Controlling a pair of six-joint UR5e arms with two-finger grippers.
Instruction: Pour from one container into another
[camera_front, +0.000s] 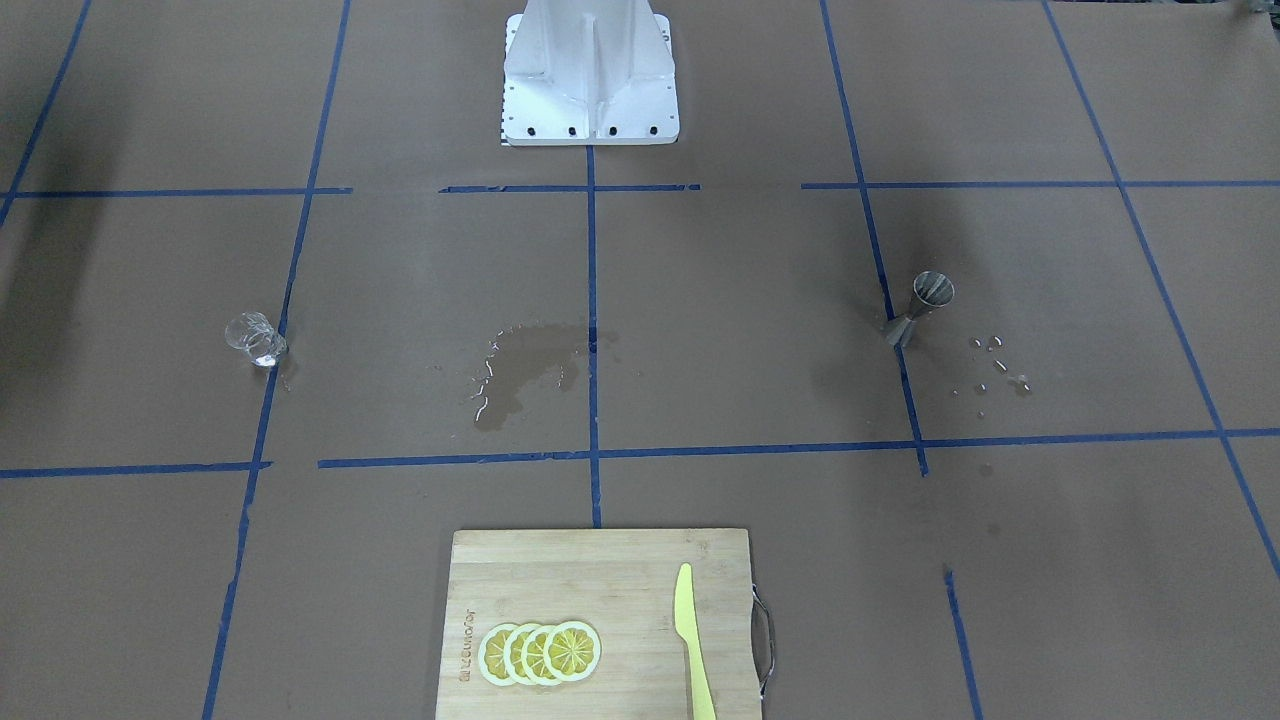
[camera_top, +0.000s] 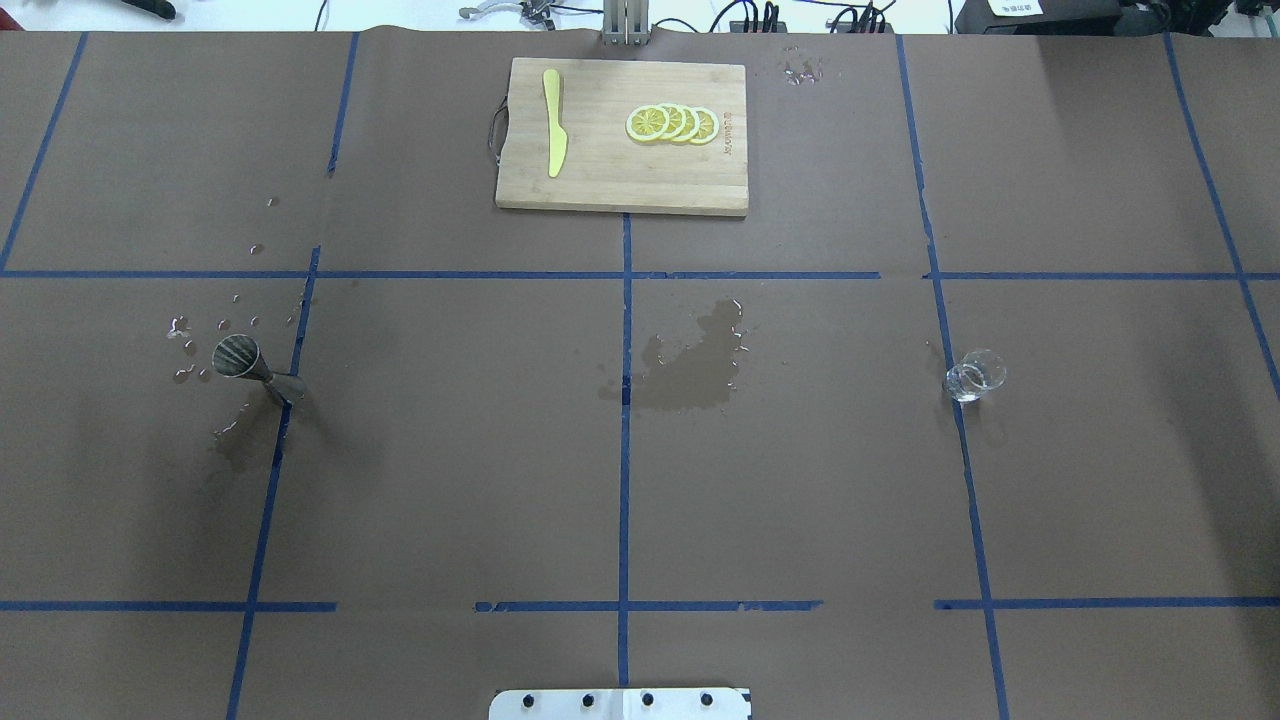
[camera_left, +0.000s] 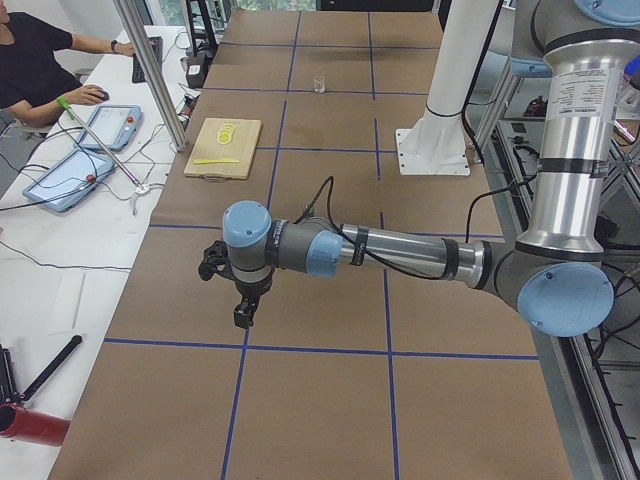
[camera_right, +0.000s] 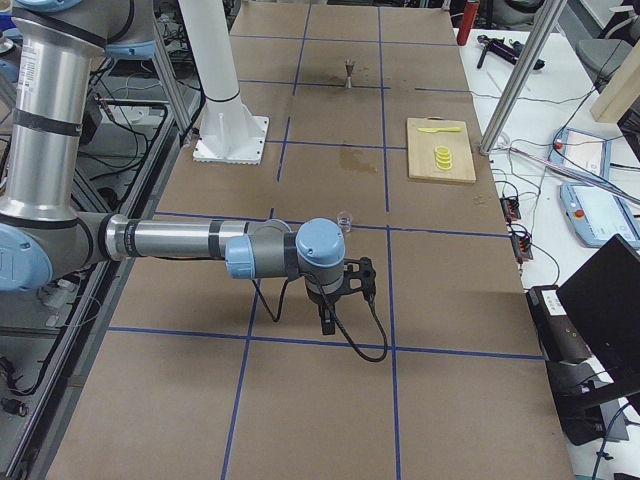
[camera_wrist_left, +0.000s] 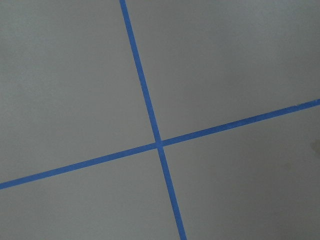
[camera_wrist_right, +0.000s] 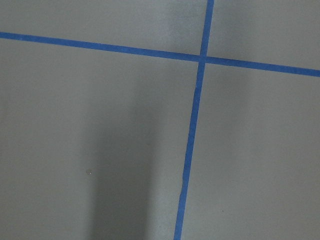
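Observation:
A metal jigger (camera_front: 925, 305) (camera_top: 245, 365) stands upright on the brown table on my left side, with water droplets (camera_top: 185, 330) around it. A small clear glass (camera_front: 255, 338) (camera_top: 975, 375) stands on my right side, on a blue tape line. My left gripper (camera_left: 243, 315) hangs over the table's left end, far from the jigger. My right gripper (camera_right: 327, 322) hangs over the right end, short of the glass (camera_right: 345, 220). Both show only in the side views, so I cannot tell whether they are open or shut. Both wrist views show only paper and tape.
A wooden cutting board (camera_top: 600, 170) with lemon slices (camera_top: 672, 123) and a yellow knife (camera_top: 553, 135) lies at the far middle. A wet patch (camera_top: 695, 365) darkens the table's middle. The robot's base plate (camera_front: 590, 100) is at the near edge. A person (camera_left: 30, 65) sits at a side table.

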